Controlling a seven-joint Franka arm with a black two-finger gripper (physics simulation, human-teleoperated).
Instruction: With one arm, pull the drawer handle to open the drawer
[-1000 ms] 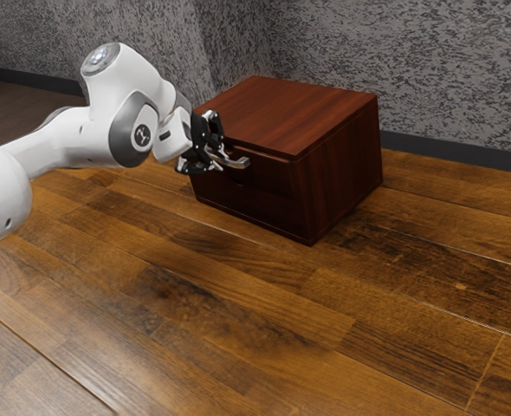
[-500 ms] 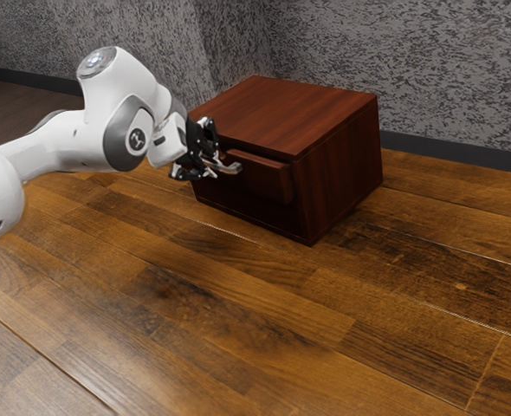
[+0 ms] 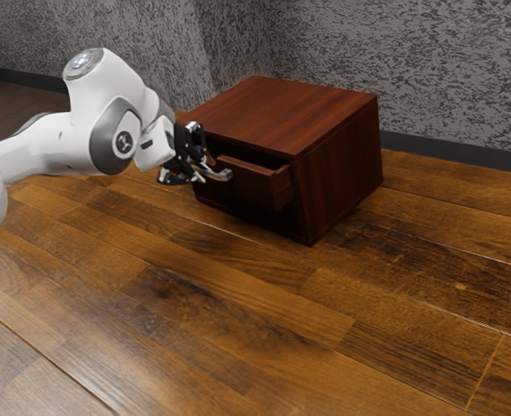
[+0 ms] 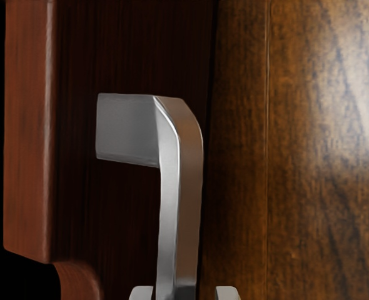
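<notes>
floor (image 3: pixel 325 329): wooden planks, running up to a grey wall.
cabinet (image 3: pixel 325 147): dark red wood box, standing on the floor near the wall.
arm (image 3: pixel 65 143): white, reaching in from the exterior view's left.
drawer (image 3: pixel 255 180): upper one, partly out of the cabinet front.
gripper (image 3: pixel 205 169): black, fingers clamped on the handle from two sides.
handle (image 4: pixel 175 206): silver bar on the drawer front, between the fingers.

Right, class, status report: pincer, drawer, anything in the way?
Pincer at the handle. Drawer partly out of the cabinet. Nothing blocking its path.
</notes>
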